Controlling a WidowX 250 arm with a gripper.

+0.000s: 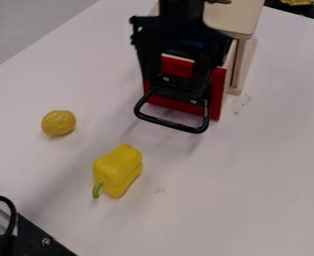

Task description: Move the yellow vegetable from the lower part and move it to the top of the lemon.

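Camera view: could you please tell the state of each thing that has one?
Yellow bell pepper with green stem: whole, lying on its side.
Yellow round lemon: whole, apart from the pepper.
Black metal gripper: hanging over the table, not touching either.
Pale wooden structure: standing, partly hidden.

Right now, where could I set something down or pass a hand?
The widest bare patch of table lies right of the pepper, reaching the picture's right edge. Another lies above the lemon, up to the table's slanting edge. It's crowded at top middle, where the gripper hangs by a red panel and wooden piece.
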